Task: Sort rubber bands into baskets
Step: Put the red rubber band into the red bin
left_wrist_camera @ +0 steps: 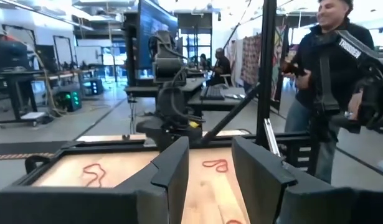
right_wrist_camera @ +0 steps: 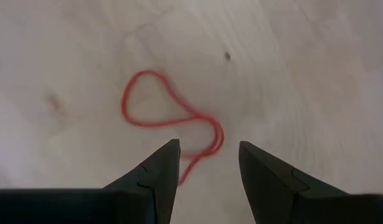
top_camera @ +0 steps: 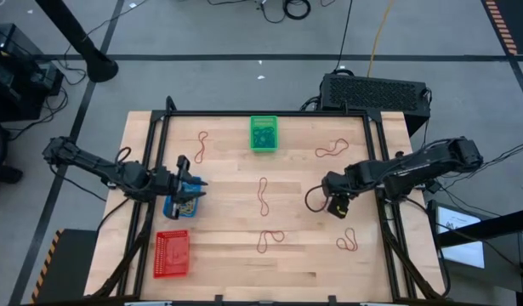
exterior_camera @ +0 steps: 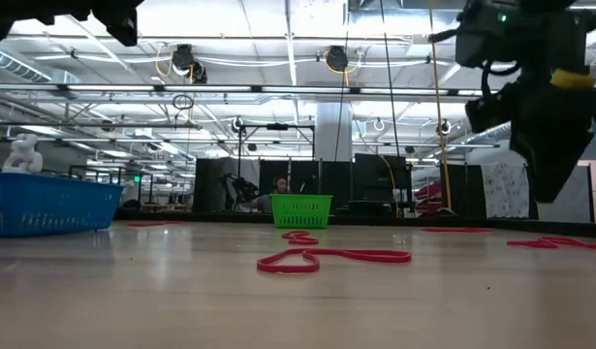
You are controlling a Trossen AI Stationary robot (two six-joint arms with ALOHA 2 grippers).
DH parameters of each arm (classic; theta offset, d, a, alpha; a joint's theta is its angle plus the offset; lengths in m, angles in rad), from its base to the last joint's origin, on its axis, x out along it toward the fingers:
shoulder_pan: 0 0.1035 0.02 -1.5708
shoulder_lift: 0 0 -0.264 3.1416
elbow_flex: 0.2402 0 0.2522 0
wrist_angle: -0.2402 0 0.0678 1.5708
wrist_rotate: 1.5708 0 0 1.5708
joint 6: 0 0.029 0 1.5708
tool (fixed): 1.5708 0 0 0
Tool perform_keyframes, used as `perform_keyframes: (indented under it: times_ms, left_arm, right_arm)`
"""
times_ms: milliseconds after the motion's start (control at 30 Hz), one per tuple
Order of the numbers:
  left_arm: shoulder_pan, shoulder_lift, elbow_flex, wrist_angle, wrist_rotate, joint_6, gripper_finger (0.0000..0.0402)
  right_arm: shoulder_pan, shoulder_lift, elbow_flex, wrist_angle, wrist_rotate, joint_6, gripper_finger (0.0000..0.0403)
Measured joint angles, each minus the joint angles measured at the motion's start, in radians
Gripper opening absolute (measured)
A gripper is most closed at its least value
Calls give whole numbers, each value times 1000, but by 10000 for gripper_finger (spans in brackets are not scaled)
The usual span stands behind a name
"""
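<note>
Several red rubber bands lie flat on the wooden table: one (right_wrist_camera: 155, 99) right below my right gripper, others at the middle (top_camera: 263, 195), far left (top_camera: 201, 144), far right (top_camera: 332, 150) and near side (top_camera: 270, 240). The green basket (top_camera: 263, 133) stands at the far middle, the red basket (top_camera: 172, 253) near left, the blue basket (top_camera: 174, 206) at the left. My left gripper (top_camera: 191, 189) is open and empty above the blue basket, its fingers level, pointing toward the table's right. My right gripper (right_wrist_camera: 208, 146) is open and empty, pointing down above the band.
A large black box (top_camera: 376, 92) stands beyond the table's far right corner. A black frame (top_camera: 270, 113) runs along the table's edges. A person (left_wrist_camera: 328, 74) stands beyond the table's right side. Bare wood lies between the bands in the middle.
</note>
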Motion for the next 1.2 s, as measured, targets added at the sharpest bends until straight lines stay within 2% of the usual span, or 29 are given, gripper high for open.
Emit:
perform_keyframes:
  times_ms: [133, 333, 700, 800, 967, 1100, 1200]
  left_arm:
    - [0, -2, 0, 7, 0, 6, 132]
    - [0, -2, 2, 5, 10, 4, 132]
    - [0, -2, 3, 5, 31, -22, 132]
    - [0, -2, 3, 4, 31, -19, 132]
    - [0, -2, 3, 5, 32, -21, 132]
    - [0, -2, 3, 5, 31, -22, 132]
    - [0, -2, 3, 5, 31, -22, 132]
  right_arm:
    - [-39, 0, -55, 99, 11, -50, 157]
    - [-55, 0, -112, 114, 14, -99, 157]
    - [-56, -4, -246, 270, -22, -100, 152]
    - [-55, -4, -247, 281, -41, -80, 119]
    - [-53, 0, -230, 312, -118, -77, 14]
    - [-46, -5, -145, 314, -172, -94, 4]
    - [-42, -12, -61, 293, -146, -132, 2]
